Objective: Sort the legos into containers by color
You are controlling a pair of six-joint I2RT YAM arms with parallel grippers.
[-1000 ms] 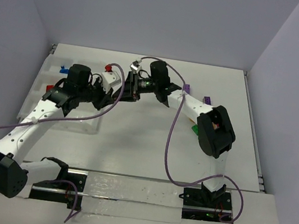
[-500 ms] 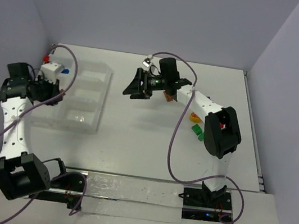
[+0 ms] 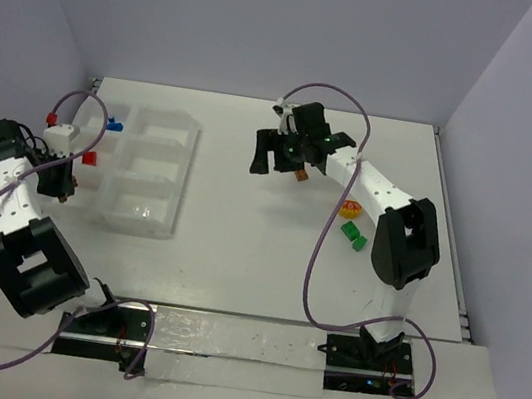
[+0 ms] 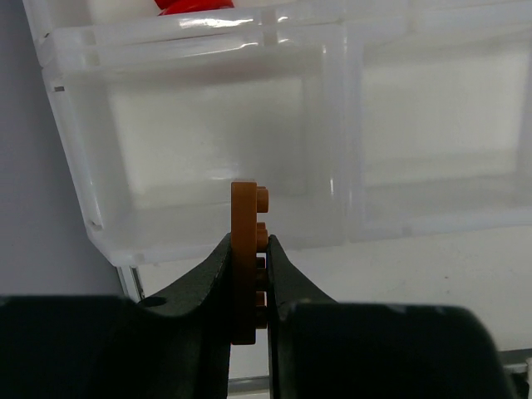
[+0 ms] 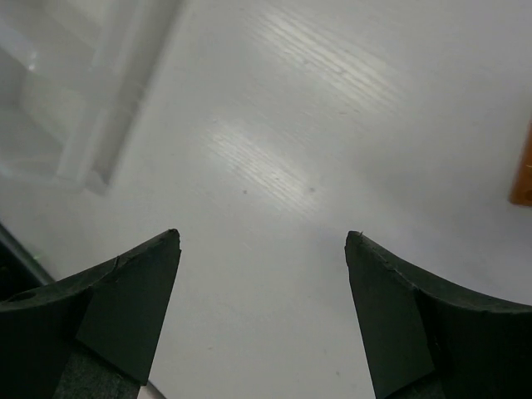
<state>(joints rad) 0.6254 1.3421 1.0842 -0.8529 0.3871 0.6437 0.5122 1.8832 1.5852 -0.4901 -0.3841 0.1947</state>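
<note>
A placing step is judged to be in hand: an orange-brown lego plate (image 4: 243, 208) is held on edge, studs facing right in the left wrist view, between the fingers of the left tool (image 4: 249, 253), which is narrowed onto it at the edge of the clear divided tray (image 4: 332, 125). The plate is seen against 1 bare compartment (image 4: 208, 141); whether it is already past the near wall cannot be told. A red piece (image 4: 191, 5) lies in the compartment beyond. The next move is judged to call for the plate to be carried over a compartment free of other colours and released. The right tool (image 5: 262, 241) is spread wide above the table (image 5: 274, 125), holding nothing, with another orange piece (image 5: 524, 166) at the right edge of its view
</note>
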